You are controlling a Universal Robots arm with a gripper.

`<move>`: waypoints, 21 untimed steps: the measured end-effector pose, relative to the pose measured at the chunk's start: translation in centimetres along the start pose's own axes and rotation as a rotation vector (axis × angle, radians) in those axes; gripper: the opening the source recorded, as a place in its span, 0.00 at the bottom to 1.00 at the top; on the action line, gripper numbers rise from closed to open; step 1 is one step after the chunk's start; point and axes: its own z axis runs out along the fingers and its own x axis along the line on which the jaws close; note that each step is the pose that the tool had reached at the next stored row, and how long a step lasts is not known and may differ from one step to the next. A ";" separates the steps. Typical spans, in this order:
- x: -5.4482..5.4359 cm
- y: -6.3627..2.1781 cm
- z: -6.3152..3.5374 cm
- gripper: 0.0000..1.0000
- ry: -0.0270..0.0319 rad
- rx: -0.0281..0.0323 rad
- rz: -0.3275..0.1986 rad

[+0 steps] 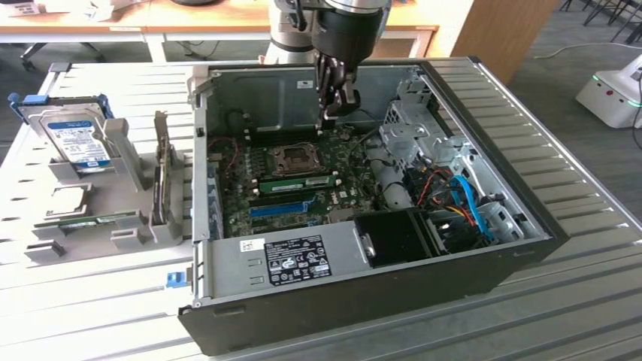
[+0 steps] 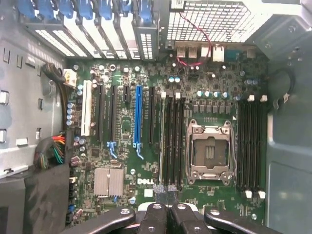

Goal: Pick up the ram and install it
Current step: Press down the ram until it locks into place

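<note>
Slatted metal bench (image 1: 90, 301) carries an open PC case (image 1: 401, 301); the ram (image 1: 296, 183) stands in a memory slot between CPU socket (image 1: 298, 156) and blue expansion slot (image 1: 286, 207). Gripper (image 1: 336, 113) hovers above the motherboard, fingers pressed together, pinching nothing. Stick judged light, stiff, fragile: grip by bare edges, avoiding chips and contacts.

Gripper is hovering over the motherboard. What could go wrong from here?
The ram stands in a slot beside the exposed CPU socket. I cannot tell whether it is fully latched, so it may be half-seated. If the gripper comes down off-line, it could hit that socket.
</note>
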 end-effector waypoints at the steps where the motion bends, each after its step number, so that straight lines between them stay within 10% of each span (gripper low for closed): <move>1: 0.0 0.14 0.01 0.10 0.0001 0.0000 -0.001; 21: 0.0 1.18 0.14 0.10 0.0007 0.0001 -0.015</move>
